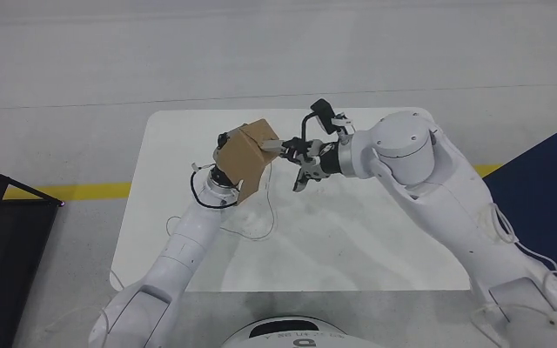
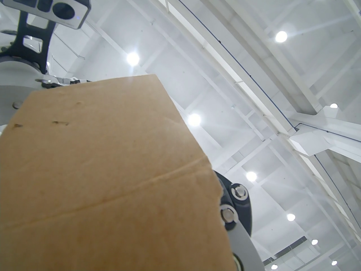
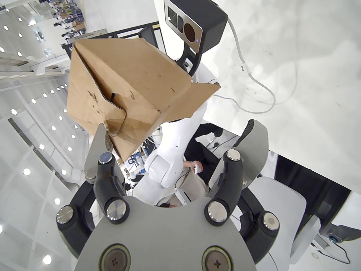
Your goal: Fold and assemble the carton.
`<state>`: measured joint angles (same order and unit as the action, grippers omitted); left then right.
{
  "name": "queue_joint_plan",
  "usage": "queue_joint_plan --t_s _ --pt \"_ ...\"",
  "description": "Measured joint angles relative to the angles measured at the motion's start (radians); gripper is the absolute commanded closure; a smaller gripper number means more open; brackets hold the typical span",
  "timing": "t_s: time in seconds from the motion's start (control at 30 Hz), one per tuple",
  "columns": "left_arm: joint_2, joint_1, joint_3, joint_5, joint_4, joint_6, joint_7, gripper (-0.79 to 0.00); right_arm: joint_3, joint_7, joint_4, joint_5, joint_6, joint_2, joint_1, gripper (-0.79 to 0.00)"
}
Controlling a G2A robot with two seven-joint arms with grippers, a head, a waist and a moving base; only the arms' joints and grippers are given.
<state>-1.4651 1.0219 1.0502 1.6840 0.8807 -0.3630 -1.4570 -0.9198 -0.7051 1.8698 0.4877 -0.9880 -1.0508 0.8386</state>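
Carton (image 1: 248, 158) aloft over tabletop (image 1: 365, 244), half formed, clamped in left claw (image 1: 231, 170). Right claw (image 3: 176, 132) spread wide, one finger (image 3: 98, 139) touching the crumpled bottom flap. Risks: a push off the crease likely buckles or tears the flap; a hard shove could twist carton out of the left grip

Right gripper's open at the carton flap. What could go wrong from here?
1. The carton is held off the table; a hard push from the right gripper may twist or dislodge it.
2. The flap beside one right fingertip is crumpled; pressing there may crush it rather than fold it.
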Motion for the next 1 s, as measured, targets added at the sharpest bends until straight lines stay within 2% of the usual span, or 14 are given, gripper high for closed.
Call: queue_joint_plan --t_s 0.6,1.0 --pt "0.009 0.008 -0.056 0.008 0.038 0.000 0.000 0.000 0.054 -0.005 -0.021 -0.005 -0.016 0.000 -0.036 -0.770" --pt "0.019 0.006 -0.068 0.034 0.038 0.005 -0.005 0.000 -0.079 0.007 0.023 0.030 0.000 0.031 0.023 -0.785"
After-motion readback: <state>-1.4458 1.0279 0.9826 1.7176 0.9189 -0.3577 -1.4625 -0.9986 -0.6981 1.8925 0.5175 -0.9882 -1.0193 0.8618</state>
